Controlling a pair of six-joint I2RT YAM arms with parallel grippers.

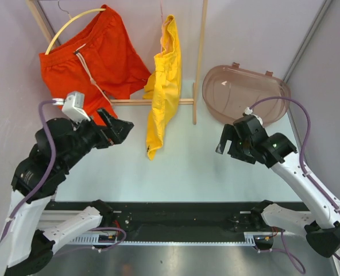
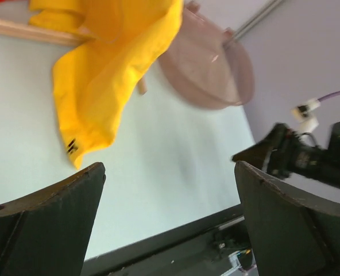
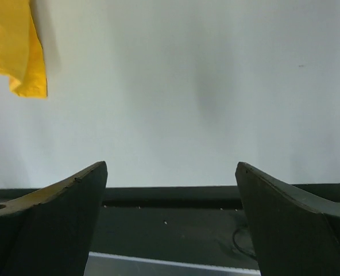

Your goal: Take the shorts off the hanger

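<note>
Orange-red shorts [image 1: 98, 54] with a pale drawstring hang on a yellow hanger [image 1: 72, 26] at the back left. Yellow shorts [image 1: 165, 86] hang from the wooden rack [image 1: 200, 57] in the middle; they also show in the left wrist view [image 2: 101, 75] and a corner in the right wrist view [image 3: 20, 52]. My left gripper [image 1: 123, 129] is open and empty, just left of the yellow shorts and below the orange-red pair. My right gripper [image 1: 223, 142] is open and empty, to the right of the yellow shorts and apart from them.
A translucent brown bin [image 1: 242, 92] lies at the back right, also in the left wrist view [image 2: 210, 69]. The rack's wooden crossbar [image 1: 153, 102] runs behind the shorts. Walls close in on both sides. A black rail [image 1: 176, 215] borders the near table edge.
</note>
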